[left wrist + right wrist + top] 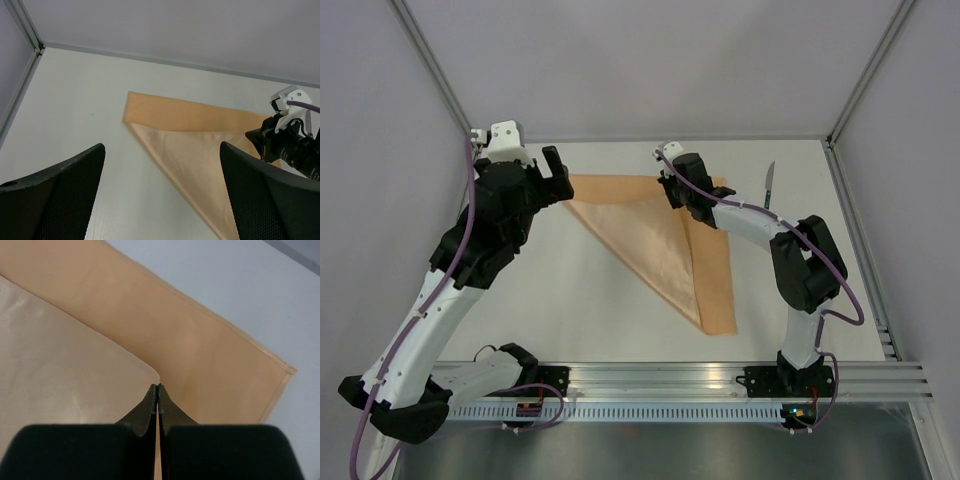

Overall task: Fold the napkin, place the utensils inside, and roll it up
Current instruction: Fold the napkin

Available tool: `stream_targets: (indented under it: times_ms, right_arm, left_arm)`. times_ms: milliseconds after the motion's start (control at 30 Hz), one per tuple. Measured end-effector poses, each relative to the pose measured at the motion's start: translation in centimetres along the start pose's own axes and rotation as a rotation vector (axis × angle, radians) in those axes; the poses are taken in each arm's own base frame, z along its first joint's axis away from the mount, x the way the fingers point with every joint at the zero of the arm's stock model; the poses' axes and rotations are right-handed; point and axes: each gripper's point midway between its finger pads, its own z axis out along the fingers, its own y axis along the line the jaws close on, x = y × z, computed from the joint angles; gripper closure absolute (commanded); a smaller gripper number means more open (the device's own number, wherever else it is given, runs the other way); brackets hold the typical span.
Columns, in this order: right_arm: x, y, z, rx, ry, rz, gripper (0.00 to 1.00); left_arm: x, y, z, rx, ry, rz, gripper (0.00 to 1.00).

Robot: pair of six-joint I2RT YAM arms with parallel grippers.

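Note:
The peach-orange napkin (pixel 665 245) lies on the white table, one half folded over diagonally into a triangle. My right gripper (pixel 680 205) is at its far edge, shut on the tip of the folded-over flap. In the right wrist view the fingertips (pixel 152 400) meet at that corner of the napkin (pixel 75 340), with a sliver of cloth between them. My left gripper (pixel 557 170) hovers open above the napkin's far left corner (pixel 131 97), with only table and cloth between its fingers (pixel 55 195). One utensil, a knife (pixel 770 185), lies to the right of the napkin.
Grey walls with metal posts (pixel 845 110) close in the table at the back and sides. An aluminium rail (pixel 660 380) with both arm bases runs along the near edge. The right arm's elbow (pixel 810 260) stands over the table right of the napkin.

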Motion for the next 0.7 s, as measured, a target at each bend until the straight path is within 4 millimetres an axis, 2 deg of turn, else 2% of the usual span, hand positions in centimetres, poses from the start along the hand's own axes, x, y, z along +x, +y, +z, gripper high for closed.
stream_targets:
  times_ms: [167, 433, 700]
  right_arm:
    - [0.0, -3.2, 0.3, 0.051, -0.01, 0.023, 0.99]
    - [0.3, -6.1, 0.6, 0.097, -0.013, 0.047, 1.0]
    - [2.7, -8.8, 1.8, 0.14, 0.034, 0.074, 0.99]
  left_arm:
    - [0.2, -0.1, 0.1, 0.002, -0.001, -0.001, 0.0]
    - [0.3, -0.3, 0.2, 0.015, 0.004, 0.0, 0.0]
    - [0.3, -0.4, 0.3, 0.017, 0.002, -0.002, 0.0]
